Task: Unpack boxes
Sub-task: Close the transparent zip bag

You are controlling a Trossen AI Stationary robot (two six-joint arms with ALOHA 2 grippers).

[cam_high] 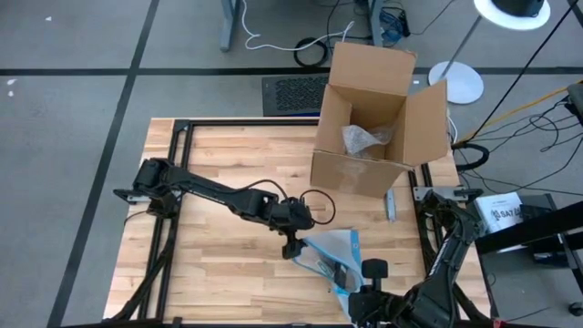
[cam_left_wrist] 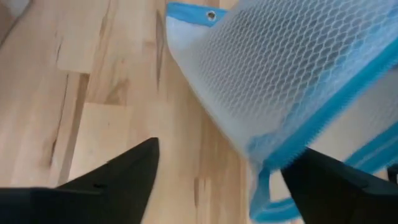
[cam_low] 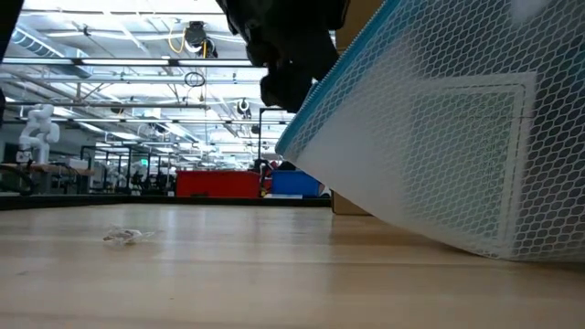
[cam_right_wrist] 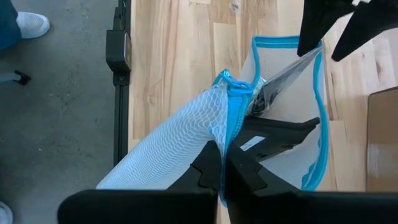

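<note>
The box (cam_high: 378, 123) is a plain brown corrugated carton standing upright at about one o'clock on the worktop (cam_high: 219, 164), at its far right corner. Its top flaps are folded open, one up at the back and one out to the right. Crumpled clear plastic lies inside.

Bright, even overhead light, soft short shadows under the arms on the counter (cam_high: 228, 155). Round white table top at the high view's top edge. Low view: mesh pouch (cam_low: 457, 137) close up and soft, ceiling strip lights sharp behind. Left wrist view blurred, pouch and dark fingers (cam_left_wrist: 118, 180) out of focus. Right wrist view sharp, no glare.
</note>
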